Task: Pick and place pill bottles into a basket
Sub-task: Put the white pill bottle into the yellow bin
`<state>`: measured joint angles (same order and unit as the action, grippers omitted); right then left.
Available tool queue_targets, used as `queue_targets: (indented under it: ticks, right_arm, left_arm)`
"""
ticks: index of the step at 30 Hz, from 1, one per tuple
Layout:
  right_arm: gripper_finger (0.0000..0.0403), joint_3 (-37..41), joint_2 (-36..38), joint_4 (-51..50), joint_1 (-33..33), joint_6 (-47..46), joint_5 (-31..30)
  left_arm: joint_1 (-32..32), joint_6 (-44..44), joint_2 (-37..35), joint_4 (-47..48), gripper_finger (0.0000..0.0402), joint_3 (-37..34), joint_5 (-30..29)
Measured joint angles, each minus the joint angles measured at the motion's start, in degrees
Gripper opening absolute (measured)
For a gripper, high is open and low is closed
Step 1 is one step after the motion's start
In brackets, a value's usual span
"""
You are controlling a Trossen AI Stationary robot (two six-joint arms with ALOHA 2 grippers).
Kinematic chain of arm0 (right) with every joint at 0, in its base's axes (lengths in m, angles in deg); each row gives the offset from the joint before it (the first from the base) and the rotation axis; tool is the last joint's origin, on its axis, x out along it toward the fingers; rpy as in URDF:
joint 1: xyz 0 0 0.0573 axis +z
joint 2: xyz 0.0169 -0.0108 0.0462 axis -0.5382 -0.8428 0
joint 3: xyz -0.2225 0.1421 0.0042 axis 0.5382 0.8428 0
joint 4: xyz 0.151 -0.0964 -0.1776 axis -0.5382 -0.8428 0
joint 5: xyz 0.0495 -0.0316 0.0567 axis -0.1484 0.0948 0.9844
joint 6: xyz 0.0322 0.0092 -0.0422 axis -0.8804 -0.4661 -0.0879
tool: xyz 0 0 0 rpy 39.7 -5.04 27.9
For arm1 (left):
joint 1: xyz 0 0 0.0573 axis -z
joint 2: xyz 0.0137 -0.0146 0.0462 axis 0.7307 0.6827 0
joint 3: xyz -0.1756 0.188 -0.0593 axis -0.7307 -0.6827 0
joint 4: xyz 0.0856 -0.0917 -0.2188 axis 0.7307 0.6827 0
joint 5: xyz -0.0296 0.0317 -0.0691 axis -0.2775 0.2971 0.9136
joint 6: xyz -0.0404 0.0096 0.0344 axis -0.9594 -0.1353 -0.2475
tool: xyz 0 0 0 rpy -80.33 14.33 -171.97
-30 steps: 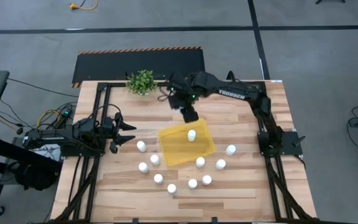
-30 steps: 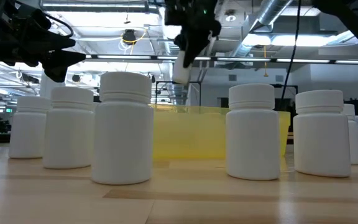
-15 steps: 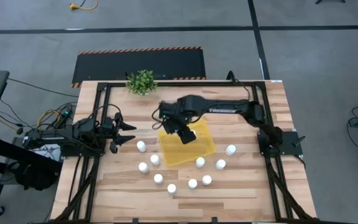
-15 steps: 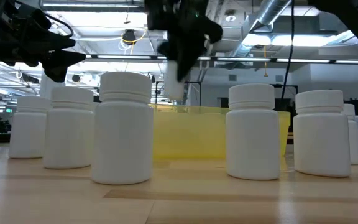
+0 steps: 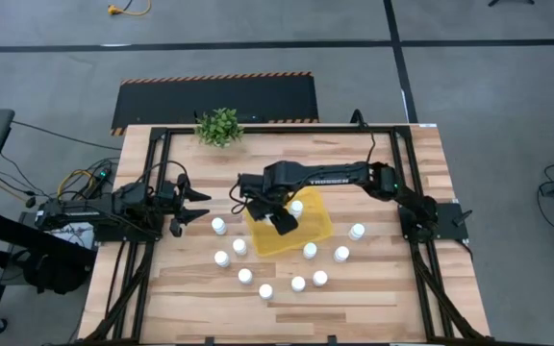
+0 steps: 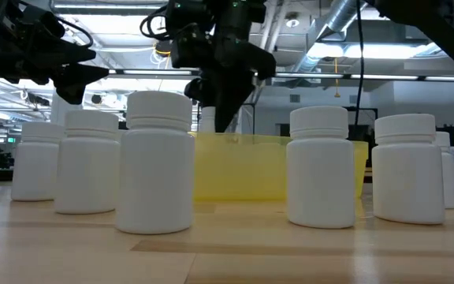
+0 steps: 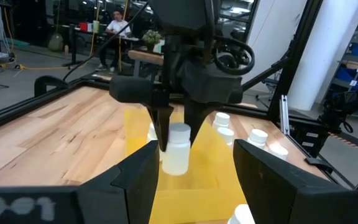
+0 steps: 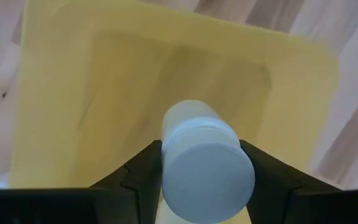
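Observation:
My right gripper [image 5: 275, 215] is shut on a white pill bottle [image 7: 177, 149] over the left part of the yellow basket [image 5: 317, 229]. The basket also shows in the right wrist view [image 8: 104, 93]. Another bottle [image 5: 296, 207] stands inside the basket. Several more bottles stand on the table around the basket's near side, such as one at its left [image 5: 218, 226] and one at its right [image 5: 357, 231]. My left gripper [image 5: 196, 205] is open and empty at the table's left, pointing toward the basket. My right gripper pinches the bottle's top end, at the cap's sides [image 8: 168, 152], between its two fingers [image 7: 165, 127]. The fingers come from above, pointing down. The bottle hangs upright below them over the basket's floor [image 7: 213, 171]; whether it touches the floor I cannot tell.
A small green potted plant [image 5: 219, 126] stands at the table's far edge. In the low view, large bottles [image 6: 158, 162] stand in front of the basket [image 6: 243, 170]. Black frame rails run along the table's left and right sides. A person sits in the room beyond the table [image 7: 117, 25].
My right gripper has carried the bottle from the table's far side toward the near edge and a little left, and has gone down over the basket. The bottle has stayed upright in the hold.

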<state>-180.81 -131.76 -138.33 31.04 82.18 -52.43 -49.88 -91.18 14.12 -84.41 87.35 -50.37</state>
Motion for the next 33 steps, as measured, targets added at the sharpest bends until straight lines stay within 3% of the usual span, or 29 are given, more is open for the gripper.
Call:
queue_targets:
  ticks: [14,24,33]
  right_arm:
    - [0.0171,0.0,-3.6,2.6,1.8,1.3,-3.2]
    - [0.0217,0.1,-3.6,2.6,2.0,2.3,-4.7]
    - [0.0223,0.1,-3.6,2.4,2.0,2.8,-4.7]
  left_arm:
    - [0.0,0.0,0.0,0.0,0.0194,0.0,0.0]
    - [0.0,0.0,0.0,0.0,0.0194,0.0,0.0]
    - [0.0,0.0,0.0,0.0,0.0194,0.0,0.0]
